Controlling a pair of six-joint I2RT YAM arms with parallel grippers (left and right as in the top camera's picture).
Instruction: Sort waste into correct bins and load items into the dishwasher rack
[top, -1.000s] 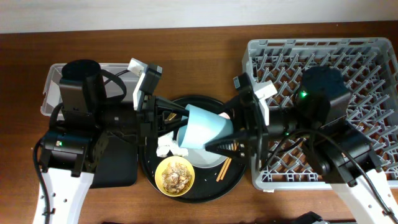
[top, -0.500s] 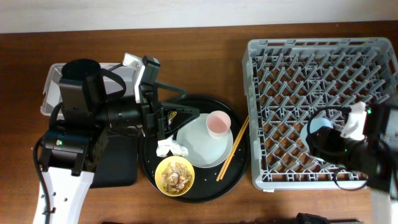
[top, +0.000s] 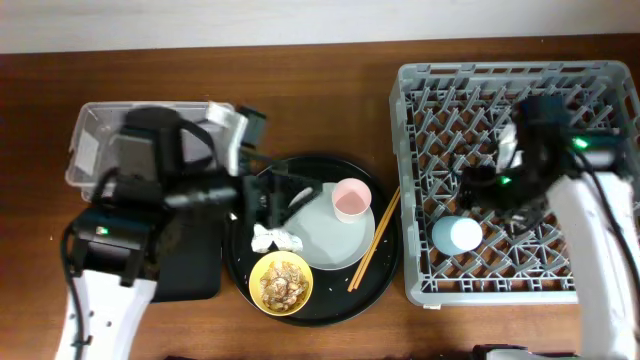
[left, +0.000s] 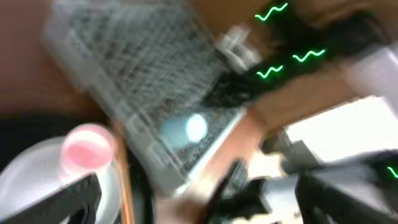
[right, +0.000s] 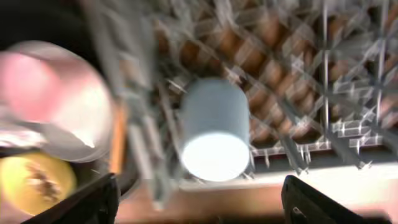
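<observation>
Upper left overhead, the clear rectangular plastic tub bears a white label, too small to read. The small light-blue cup sits in the large square grey plastic rack, just lower left of the right gripper, whose jaws gape wide, empty. The left gripper, also spread and empty, hangs left of the small pink cup.

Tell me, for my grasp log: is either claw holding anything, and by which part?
Nothing is held. The left claw and right claw are open; the light-blue cup sits free in the rack.
</observation>
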